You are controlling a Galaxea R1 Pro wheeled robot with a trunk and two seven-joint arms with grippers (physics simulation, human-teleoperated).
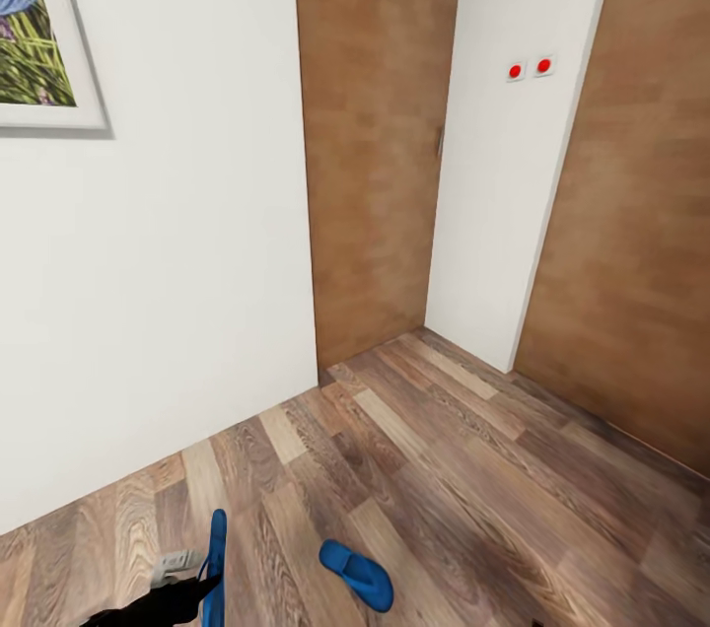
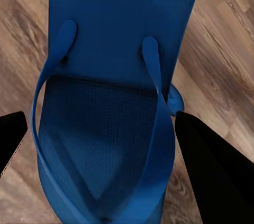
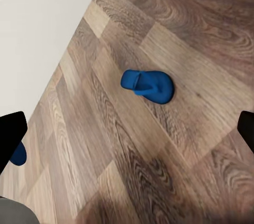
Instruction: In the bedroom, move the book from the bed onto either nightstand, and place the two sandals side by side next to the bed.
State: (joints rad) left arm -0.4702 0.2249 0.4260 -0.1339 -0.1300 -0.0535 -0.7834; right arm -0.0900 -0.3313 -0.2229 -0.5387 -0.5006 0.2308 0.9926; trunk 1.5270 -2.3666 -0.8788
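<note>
Your left gripper [image 1: 202, 588] grips one blue sandal [image 1: 215, 568] edge-up — the other sandal [image 1: 357, 574] lies flat on the plank floor [image 1: 473, 469] nearby; your right gripper's [image 3: 127, 134] fingers are spread apart.

The left arm shows at the near left edge of the head view as a dark forearm reaching rightward, low over the floor. Its left gripper [image 1: 205, 580] is clamped on a blue sandal [image 1: 215, 568], which stands on edge between the jaws. In the left wrist view the two dark fingers [image 2: 211, 166] flank the sandal's sole and straps. In the right wrist view the right gripper [image 3: 127, 134] has its dark fingertips [image 3: 10, 137] spread wide apart, with nothing between them.
</note>
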